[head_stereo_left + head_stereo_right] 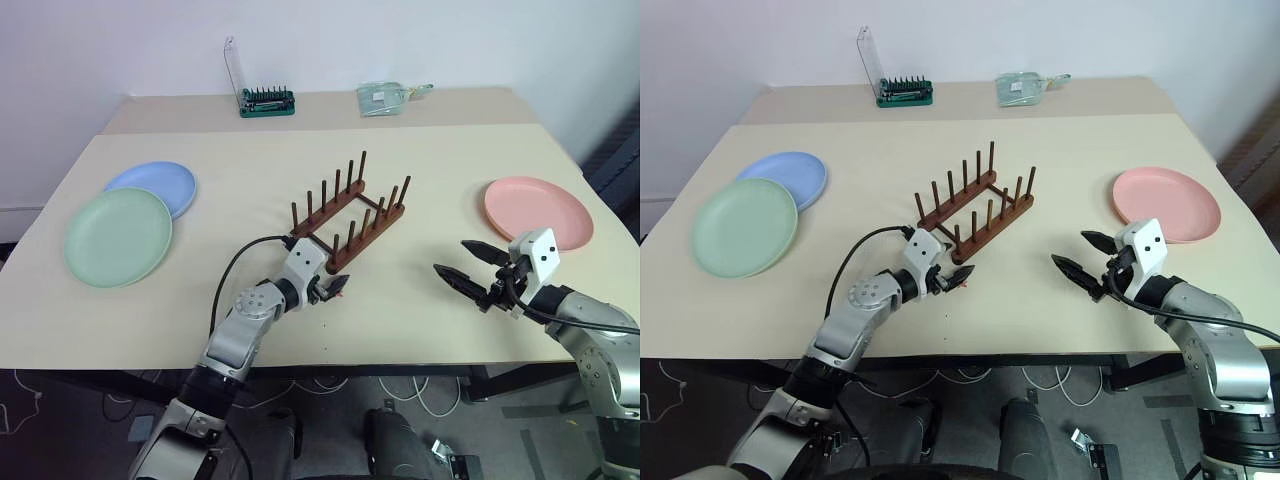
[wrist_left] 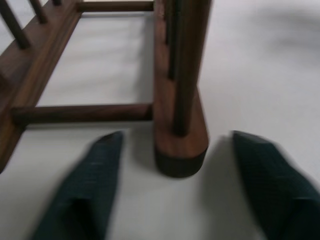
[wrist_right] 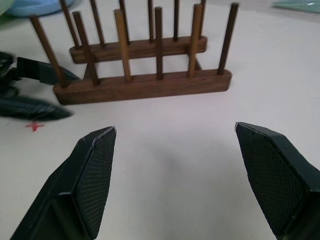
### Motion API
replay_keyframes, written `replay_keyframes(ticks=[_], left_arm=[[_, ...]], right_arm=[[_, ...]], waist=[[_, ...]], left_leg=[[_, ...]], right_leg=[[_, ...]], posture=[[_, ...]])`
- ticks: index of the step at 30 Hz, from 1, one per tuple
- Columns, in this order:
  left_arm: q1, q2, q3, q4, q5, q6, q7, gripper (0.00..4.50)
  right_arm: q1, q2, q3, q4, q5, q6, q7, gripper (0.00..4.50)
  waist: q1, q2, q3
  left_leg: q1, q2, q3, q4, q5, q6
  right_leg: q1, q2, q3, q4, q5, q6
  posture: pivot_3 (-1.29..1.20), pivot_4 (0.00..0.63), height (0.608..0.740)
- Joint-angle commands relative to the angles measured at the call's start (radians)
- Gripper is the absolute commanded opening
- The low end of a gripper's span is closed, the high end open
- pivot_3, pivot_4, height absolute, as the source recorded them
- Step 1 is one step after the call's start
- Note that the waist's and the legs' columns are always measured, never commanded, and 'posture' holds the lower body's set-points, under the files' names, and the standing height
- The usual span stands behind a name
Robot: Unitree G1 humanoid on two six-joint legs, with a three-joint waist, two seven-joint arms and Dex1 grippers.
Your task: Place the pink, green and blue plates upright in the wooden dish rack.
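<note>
**Trainee:** Why does your left claw sit at the near end of the small dark brown wooden dish rack?

**Instructor:** You see its fingers apart, straddling the rounded end of one base rail without touching it. I judge this a grasping position: gripping that rail would let the claw turn and reposition the rack before plates go in. Its pegs stand upright and every slot is empty.

**Trainee:** And your right claw?

**Instructor:** You find it hovering over the beige tabletop, fingers wide apart, holding nothing, between the rack and the round salmon pink plastic plate. That plate lies flat at the right, probably its first pickup.

**Trainee:** The other plates?

**Instructor:** You see the pale mint green plate at the far left, overlapping the rim of the light blue plate; both are flat, well apart from the rack.
</note>
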Motion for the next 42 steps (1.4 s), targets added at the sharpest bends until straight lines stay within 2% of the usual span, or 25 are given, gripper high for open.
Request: replay_keyframes(ticks=[1, 2, 3, 5, 12, 18, 20, 22, 25, 26, 30, 33, 35, 37, 40, 42], left_arm=[[0.019, 0.004, -0.013, 0.019, 0.009, 0.000, -0.013, 1.29], [0.019, 0.007, -0.011, 0.021, 0.010, -0.003, -0.016, 0.82], [0.019, 0.008, -0.010, 0.023, 0.011, -0.006, -0.018, 0.75], [0.008, 0.040, -0.017, 0.045, 0.027, -0.028, -0.048, 0.76], [-0.090, 0.197, 0.020, 0.174, -0.073, -0.176, -0.384, 0.76], [-0.213, 0.226, 0.034, 0.381, -0.086, -0.312, -0.557, 0.76], [-0.264, 0.213, 0.054, 0.466, -0.092, -0.339, -0.575, 1.82], [-0.289, 0.214, 0.052, 0.528, -0.063, -0.374, -0.561, 2.69], [-0.275, 0.231, 0.050, 0.539, -0.030, -0.393, -0.533, 4.21], [-0.254, 0.243, 0.053, 0.518, -0.030, -0.376, -0.534, 4.43], [-0.135, 0.309, 0.087, 0.382, -0.053, -0.283, -0.531, 4.43], [-0.063, 0.341, 0.113, 0.276, -0.081, -0.213, -0.530, 3.55], [-0.025, 0.358, 0.117, 0.207, -0.092, -0.182, -0.533, 2.54], [0.049, 0.377, 0.129, 0.082, -0.137, -0.113, -0.539, 1.57], [0.106, 0.377, 0.119, -0.045, -0.192, -0.007, -0.546, 0.06], [0.113, 0.367, 0.085, -0.095, -0.184, 0.062, -0.524, 0.00]], right_arm=[[-0.018, -0.007, -0.003, -0.044, 0.012, 0.004, -0.005, 3.90], [-0.016, -0.005, -0.002, -0.047, 0.011, 0.005, -0.006, 3.90], [-0.015, -0.005, -0.002, -0.048, 0.010, 0.006, -0.006, 3.90], [-0.001, -0.004, -0.002, -0.062, 0.013, 0.014, -0.005, 3.90], [0.034, -0.018, 0.018, -0.089, 0.011, 0.051, 0.008, 3.90], [0.052, -0.013, 0.022, -0.101, -0.004, 0.044, -0.018, 3.90], [0.057, -0.010, 0.015, -0.110, -0.002, 0.046, -0.030, 3.90], [0.062, -0.010, 0.013, -0.118, -0.001, 0.045, -0.036, 3.90], [0.073, -0.011, 0.015, -0.130, -0.002, 0.046, -0.044, 3.90], [0.075, -0.012, 0.017, -0.134, -0.005, 0.045, -0.048, 3.90], [0.067, -0.011, 0.041, -0.135, -0.022, 0.050, -0.063, 3.90], [0.064, -0.015, 0.065, -0.138, -0.029, 0.051, -0.053, 3.90], [0.061, -0.016, 0.076, -0.133, -0.039, 0.050, -0.055, 3.32], [0.026, -0.009, 0.122, -0.092, -0.075, 0.046, -0.065, 2.58], [-0.024, 0.006, 0.179, -0.038, -0.130, 0.024, -0.080, 0.99], [-0.062, 0.019, 0.216, -0.001, -0.174, 0.014, -0.103, 0.05]], waist=[[0.000, 0.000, 0.000], [0.000, 0.000, 0.000], [0.000, 0.000, 0.000], [0.000, 0.000, 0.000], [-0.009, 0.000, 0.000], [-0.002, -0.001, 0.000], [0.001, -0.001, 0.000], [-0.001, -0.001, 0.001], [-0.004, -0.001, 0.001], [-0.006, -0.001, 0.001], [-0.027, -0.001, 0.000], [-0.037, -0.001, 0.000], [-0.034, 0.000, 0.000], [-0.034, 0.000, 0.000], [-0.029, 0.000, 0.000], [-0.022, -0.001, 0.000]], left_leg=[[0.000, 0.000, 0.000, 0.000, 0.000, 0.000], [0.000, 0.000, 0.000, 0.000, 0.000, 0.000], [0.000, 0.000, 0.000, 0.000, 0.000, 0.000], [0.000, 0.000, 0.000, 0.000, 0.000, 0.000], [0.001, 0.001, 0.000, -0.001, 0.000, 0.000], [0.000, 0.001, 0.000, -0.001, 0.000, 0.000], [0.000, 0.000, 0.000, 0.000, 0.000, 0.000], [-0.001, 0.000, 0.000, 0.000, 0.000, 0.001], [-0.001, 0.000, 0.000, -0.001, 0.000, 0.001], [-0.001, 0.000, 0.000, -0.001, -0.001, 0.001], [0.001, 0.001, 0.000, -0.002, -0.001, 0.001], [0.005, 0.003, 0.000, -0.005, -0.001, 0.001], [0.008, 0.003, 0.000, -0.006, -0.001, 0.002], [0.008, 0.003, 0.001, -0.005, -0.001, 0.002], [0.007, 0.003, 0.001, -0.006, -0.002, 0.002], [0.007, 0.003, 0.001, -0.005, -0.002, 0.002]], right_leg=[[0.000, 0.000, 0.000, 0.000, 0.000, 0.000], [0.000, 0.000, 0.000, 0.000, 0.000, 0.000], [0.000, 0.000, 0.000, 0.000, 0.000, 0.000], [0.000, 0.000, 0.000, 0.000, 0.000, 0.000], [0.000, 0.000, 0.000, 0.000, 0.000, 0.000], [0.000, 0.000, 0.000, 0.000, 0.000, 0.000], [0.000, 0.000, -0.001, 0.000, 0.000, 0.000], [-0.001, 0.000, -0.001, -0.001, 0.000, 0.000], [-0.001, 0.000, -0.001, -0.001, 0.000, 0.000], [-0.001, 0.000, -0.001, 0.000, 0.000, 0.000], [-0.001, 0.000, -0.001, 0.000, 0.000, 0.001], [0.000, 0.001, 0.000, 0.001, 0.000, 0.000], [0.002, 0.002, 0.000, 0.001, -0.001, 0.000], [0.003, 0.001, 0.000, 0.001, -0.002, 0.001], [0.002, 0.001, 0.000, 0.001, -0.002, 0.000], [0.002, 0.000, 0.000, 0.001, -0.002, 0.000]], posture=[[0.00, 0.150, 0.740], [0.00, 0.150, 0.740], [0.00, 0.150, 0.740], [0.00, 0.150, 0.740], [0.00, 0.150, 0.740], [0.00, 0.150, 0.740], [0.00, 0.150, 0.740], [0.00, 0.150, 0.740], [0.00, 0.150, 0.740], [0.00, 0.150, 0.740], [0.00, 0.150, 0.740], [0.00, 0.150, 0.740], [0.00, 0.150, 0.740], [0.00, 0.150, 0.740], [0.00, 0.150, 0.740], [0.00, 0.150, 0.740]])
